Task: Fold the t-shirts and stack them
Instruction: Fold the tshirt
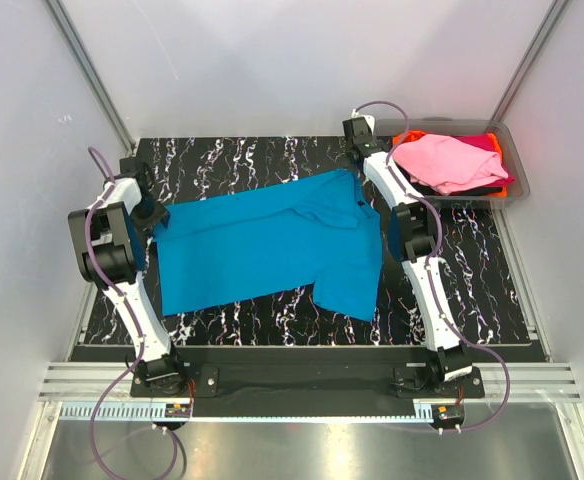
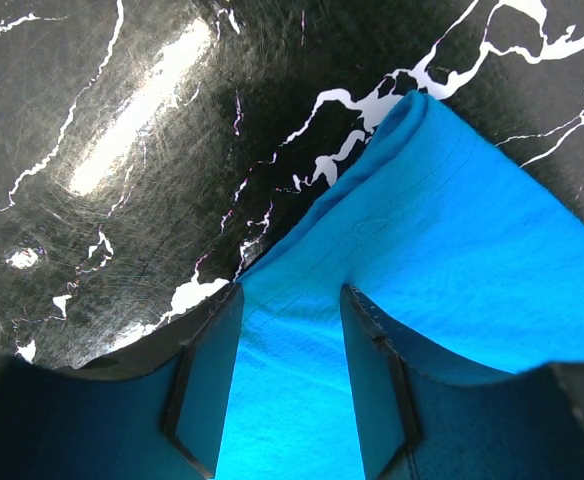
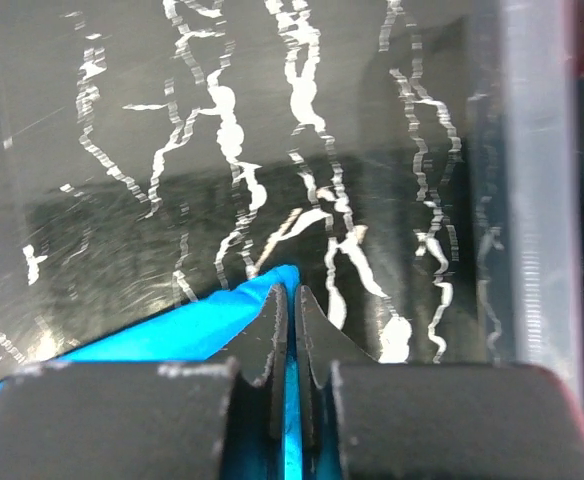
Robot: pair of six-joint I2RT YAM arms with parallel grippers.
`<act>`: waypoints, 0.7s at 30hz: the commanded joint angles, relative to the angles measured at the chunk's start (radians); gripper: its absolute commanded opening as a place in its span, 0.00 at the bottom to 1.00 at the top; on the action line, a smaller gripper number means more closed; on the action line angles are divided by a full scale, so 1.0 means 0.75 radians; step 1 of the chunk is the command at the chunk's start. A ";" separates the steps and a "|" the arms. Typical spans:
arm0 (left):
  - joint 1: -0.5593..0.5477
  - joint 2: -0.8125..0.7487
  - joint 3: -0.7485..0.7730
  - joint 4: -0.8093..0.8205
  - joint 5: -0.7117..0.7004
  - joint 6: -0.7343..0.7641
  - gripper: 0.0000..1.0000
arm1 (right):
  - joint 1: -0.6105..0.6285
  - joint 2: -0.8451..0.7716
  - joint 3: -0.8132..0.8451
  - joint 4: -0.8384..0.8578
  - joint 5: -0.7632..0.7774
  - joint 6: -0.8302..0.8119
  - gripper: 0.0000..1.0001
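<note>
A turquoise-blue t-shirt (image 1: 272, 245) lies on the black marbled mat, its far side folded over toward the middle. My left gripper (image 1: 155, 215) is at the shirt's left edge. In the left wrist view it is open (image 2: 292, 295), with its fingers (image 2: 212, 370) standing astride the blue cloth (image 2: 452, 230). My right gripper (image 1: 356, 168) is at the shirt's far right corner. In the right wrist view it is shut (image 3: 294, 295) on a pinch of the turquoise cloth (image 3: 182, 335). A light pink t-shirt (image 1: 442, 160) lies on top of orange, magenta and black shirts in the bin.
The clear grey plastic bin (image 1: 517, 185) stands at the back right, close to my right arm; its wall (image 3: 532, 150) shows in the right wrist view. The black marbled mat (image 1: 232, 160) ends at white walls on the left, back and right.
</note>
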 commanded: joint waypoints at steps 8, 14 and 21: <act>0.024 0.028 -0.023 0.013 -0.026 0.012 0.48 | -0.024 -0.018 0.049 -0.007 0.236 0.086 0.02; 0.026 0.003 -0.025 0.013 -0.020 0.018 0.47 | -0.024 -0.042 0.057 -0.043 0.222 0.043 0.22; 0.015 -0.191 -0.105 0.017 0.004 0.049 0.48 | -0.012 -0.255 0.018 -0.090 0.110 0.063 0.51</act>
